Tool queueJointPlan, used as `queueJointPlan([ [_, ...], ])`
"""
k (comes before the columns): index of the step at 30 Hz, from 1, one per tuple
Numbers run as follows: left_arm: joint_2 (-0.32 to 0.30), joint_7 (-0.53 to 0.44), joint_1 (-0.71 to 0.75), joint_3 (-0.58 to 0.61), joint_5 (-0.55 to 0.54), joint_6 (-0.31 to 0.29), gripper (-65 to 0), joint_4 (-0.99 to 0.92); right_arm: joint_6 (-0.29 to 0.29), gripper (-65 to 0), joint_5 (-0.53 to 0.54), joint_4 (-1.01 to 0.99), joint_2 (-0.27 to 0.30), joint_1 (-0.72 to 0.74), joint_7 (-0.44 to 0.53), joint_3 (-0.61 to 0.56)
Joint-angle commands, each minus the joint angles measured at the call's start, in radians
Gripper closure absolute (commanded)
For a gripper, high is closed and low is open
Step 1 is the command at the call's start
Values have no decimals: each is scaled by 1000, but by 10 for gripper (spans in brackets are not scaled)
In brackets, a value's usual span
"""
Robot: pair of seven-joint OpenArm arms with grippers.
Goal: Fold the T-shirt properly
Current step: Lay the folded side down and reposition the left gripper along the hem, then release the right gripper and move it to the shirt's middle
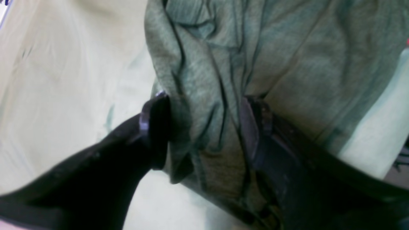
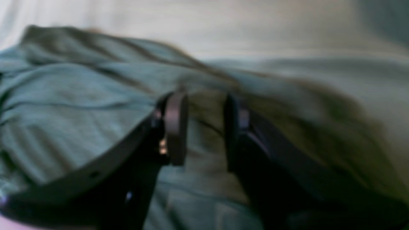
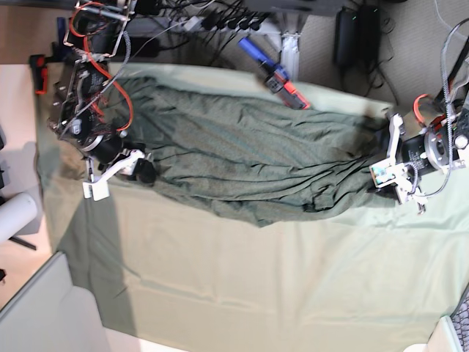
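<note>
Base view: a pale green cloth covers the tabletop, with the dark, wrinkled T-shirt stretched across its far part between both arms; beyond lie cables and a blue-and-red object (what it is, I cannot tell). Left wrist view: only here do the left claw's fingers clearly stand wide apart, with bunched shirt between them, whether gripped I cannot tell. Right wrist view: the right claw is partly open over blurred shirt folds, its hold unclear.
</note>
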Motion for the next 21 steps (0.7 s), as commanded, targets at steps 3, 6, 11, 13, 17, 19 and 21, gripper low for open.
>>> queueJointPlan([
  [3, -13, -16, -11, -7, -26, 1, -376, 16, 10, -213, 48, 121, 10, 56, 13, -3],
  [6, -14, -15, -11, -7, -31, 1, -376, 16, 9, -303, 23, 105, -14, 109, 50, -38],
  [11, -14, 2, -10, -7, -32, 1, -376, 16, 9, -403, -96, 12, -113, 203, 153, -139],
  [13, -13, 2, -11, -7, -46, 1, -376, 16, 9, -403, -146, -45, -157, 243, 180, -187],
  [17, -14, 14, -11, -7, -77, 1, -376, 16, 9, -403, -231, -177, -218, 322, 212, -285],
  [19, -14, 21, -10, -7, -77, 1, -376, 16, 8, -403, -270, -238, -233, 351, 219, -328],
  [21, -14, 22, -11, -7, -77, 1, -376, 16, 8, -403, -290, -285, -237, 363, 232, -365],
])
